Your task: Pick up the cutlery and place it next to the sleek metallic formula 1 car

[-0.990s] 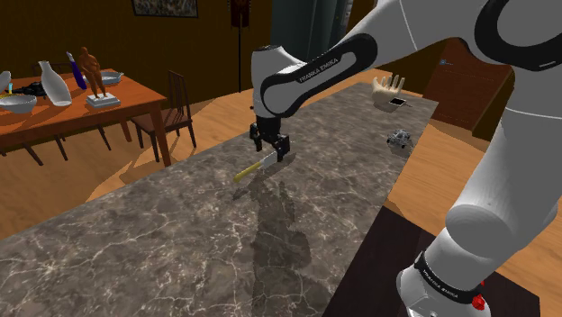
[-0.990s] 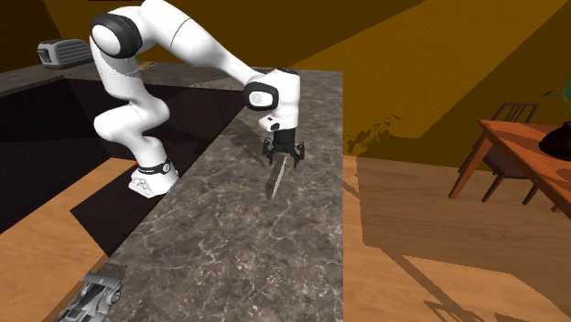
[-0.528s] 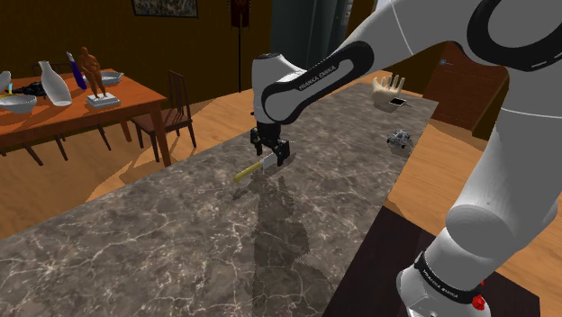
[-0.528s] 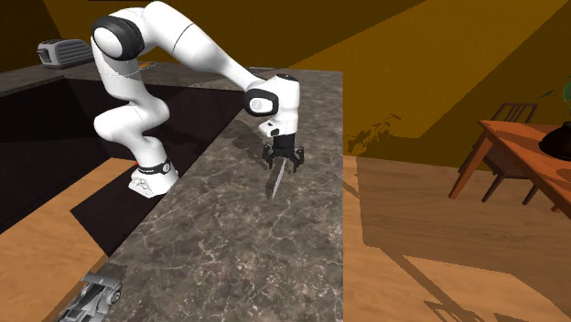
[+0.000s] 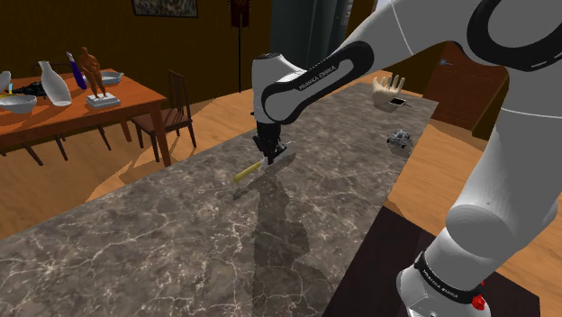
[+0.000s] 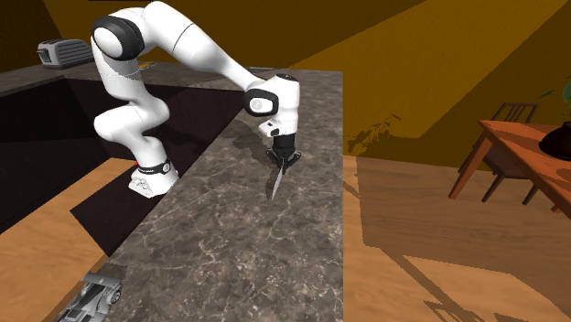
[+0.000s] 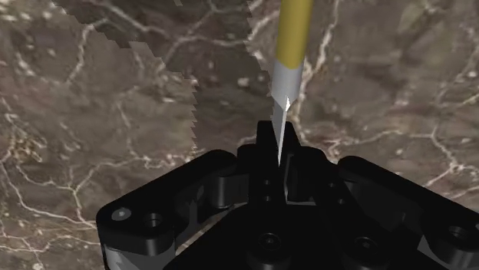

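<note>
Nearest the stand, the marble counter lay bare, its long slab running away toward the far end. About halfway along it, closer to the long edge that faced the dining room than to the edge on the stand's side, the white arm held the black gripper pointing down at the stone. The claw was closed on the knife, its fingers pinching the silver blade while the yellow handle stuck out past them, pointing back toward the counter's near end. In the wrist view the gripper showed the thin blade clasped edge-on between the two fingers, and the knife ran straight out over the veined stone. In the second exterior view the gripper stood upright with the knife low against the surface; whether it touched could not be told. Farther along, at the long edge on the stand's side, sat the small grey formula 1 car, well apart from the knife. Beyond it, near the far corner, stood a pale hand-shaped figure. Across the wooden floor, a dining table carried a white bottle and a brown statuette.
</note>
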